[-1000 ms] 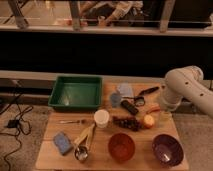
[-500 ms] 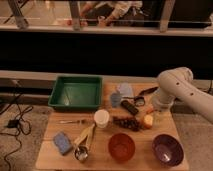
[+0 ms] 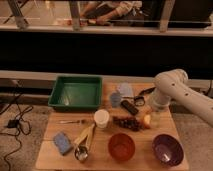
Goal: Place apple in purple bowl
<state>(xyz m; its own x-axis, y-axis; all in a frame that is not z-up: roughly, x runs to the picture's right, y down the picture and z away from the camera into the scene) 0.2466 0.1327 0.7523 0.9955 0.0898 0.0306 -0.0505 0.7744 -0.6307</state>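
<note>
White arm (image 3: 172, 87) bent low, my gripper (image 3: 153, 114) hangs spread and empty well above the small round yellowish red-blushed apple (image 3: 146, 120) on the wooden table (image 3: 50, 150). Approach step, I judge: next I straddle it, clamp, lift, then carry it to the round dark purple glossy bowl (image 3: 167, 149) near the front-right corner.

Arm (image 3: 187, 100): off-white glossy shell built of thick, rounded tube sections. Joint (image 3: 170, 81): fat and domed, with a smooth cap in the same pale finish and a faint seam where the sections meet. Lower section is a short cylinder, shaded grey on the underside. Gripper (image 3: 153, 111): at the arm's lower end, above and right of the apple (image 3: 146, 119); pale, jaws apart.
</note>
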